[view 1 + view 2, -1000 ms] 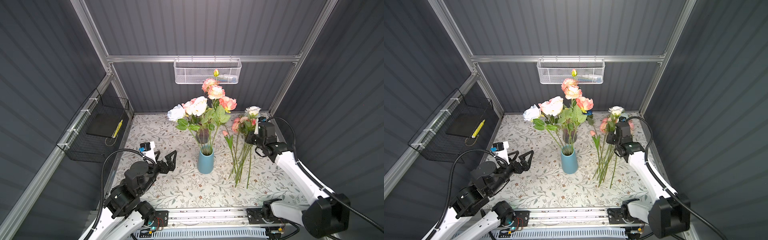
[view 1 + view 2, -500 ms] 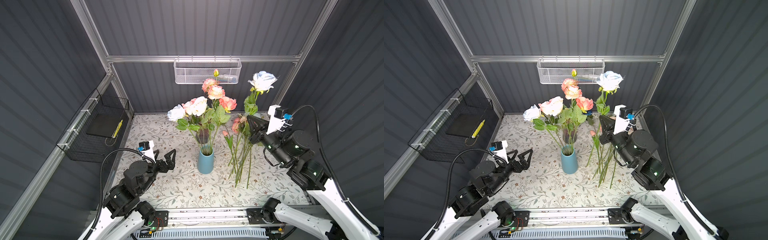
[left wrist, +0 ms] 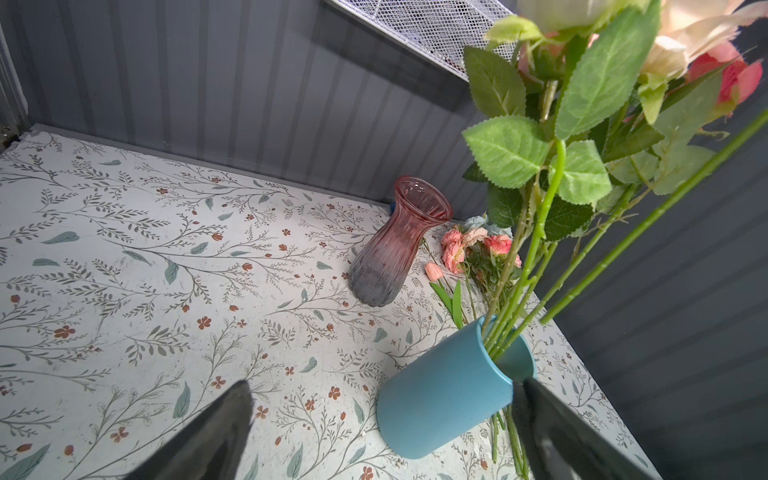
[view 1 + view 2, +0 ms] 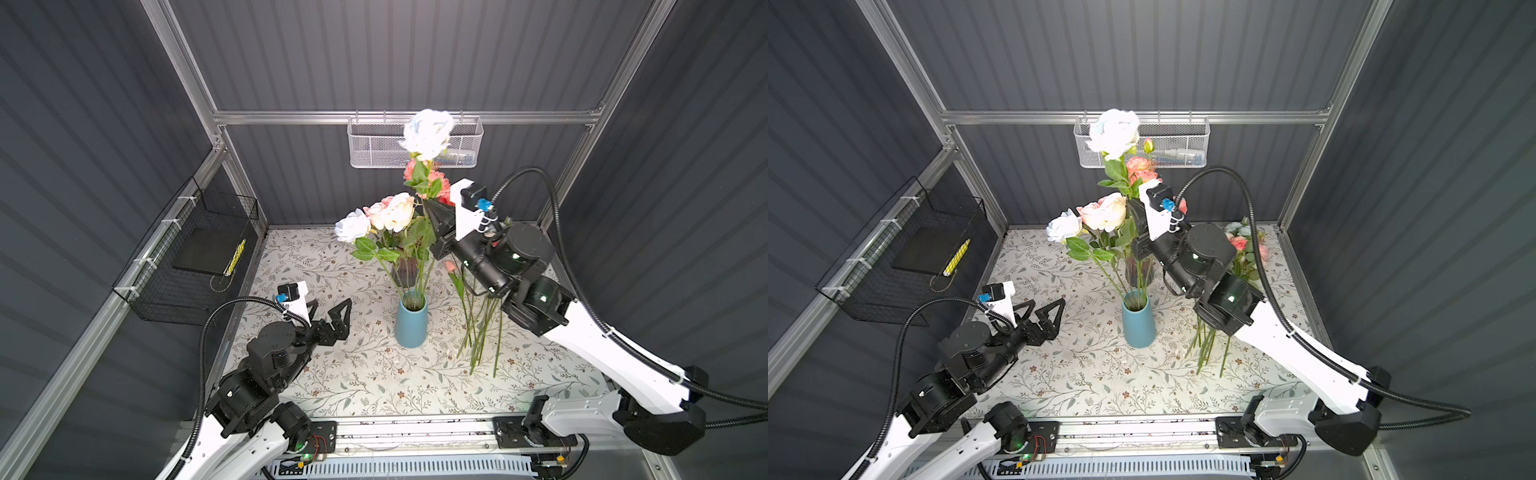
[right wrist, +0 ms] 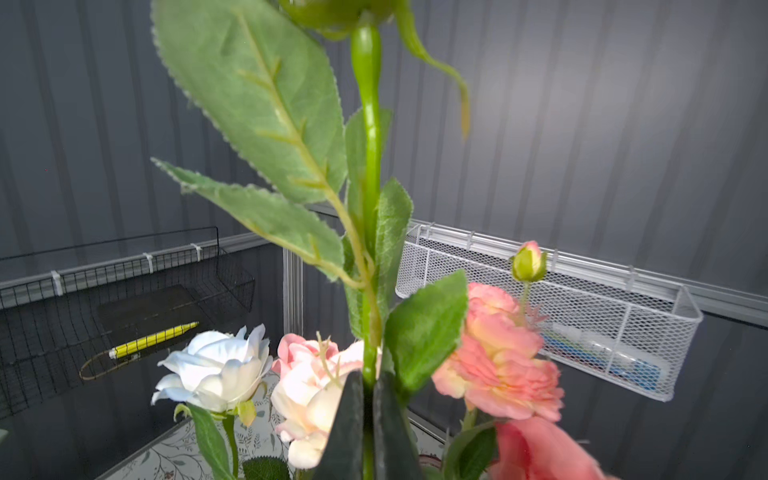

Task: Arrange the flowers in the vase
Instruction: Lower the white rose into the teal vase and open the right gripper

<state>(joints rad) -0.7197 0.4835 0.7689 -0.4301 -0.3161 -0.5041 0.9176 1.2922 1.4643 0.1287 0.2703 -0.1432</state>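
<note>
While some flowers stand in the vase, the R gripper pinches a white rose tight, high over it. L gripper is spread wide w/ nothing, near left. More stems wait on the table, right of vase.

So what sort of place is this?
Probably a lab robot cell, not a home: ribbed grey wall panels on an aluminium frame enclose the floral-covered table, a mounting rail runs along its front, and a white mesh basket hangs on the frame.
</note>
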